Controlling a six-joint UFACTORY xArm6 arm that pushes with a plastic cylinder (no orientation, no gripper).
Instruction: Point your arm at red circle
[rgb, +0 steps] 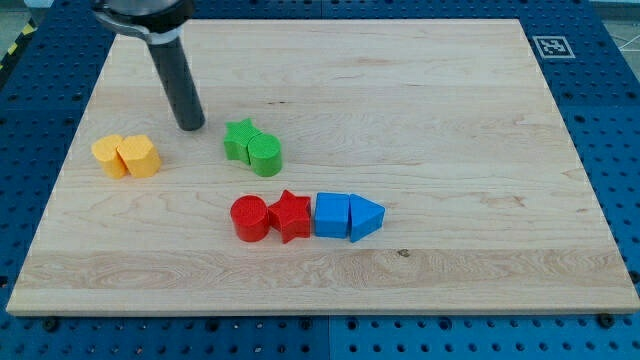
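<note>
The red circle (249, 218) is seen standing upright on the board (450, 120), a short round cylinder with its flat face up. Being round, no heading or long axis across the board can be told for it; its only axis runs straight up. It is placed below the board's middle, a little toward the view's left, at the left end of a row. It is touched on its right by the red star (291, 214). The row is carried on rightward by the blue cube (332, 214) and the blue wedge (366, 217), whose point is turned to the view's right. These four are packed side by side.

My tip (190, 126) is found toward the view's upper left, set on the board, with the rod leaning up and to the left out of view. No gripper is carried, so nothing is held or clamped; the rod ends bare. The tip is well apart from the red circle, up and to the left of it.

The green star (239, 139) and green cylinder (265, 156) are touching, just right of the tip. Two yellow blocks (127, 156) are pressed together near the left edge, below-left of the tip; their exact shapes cannot be told.
</note>
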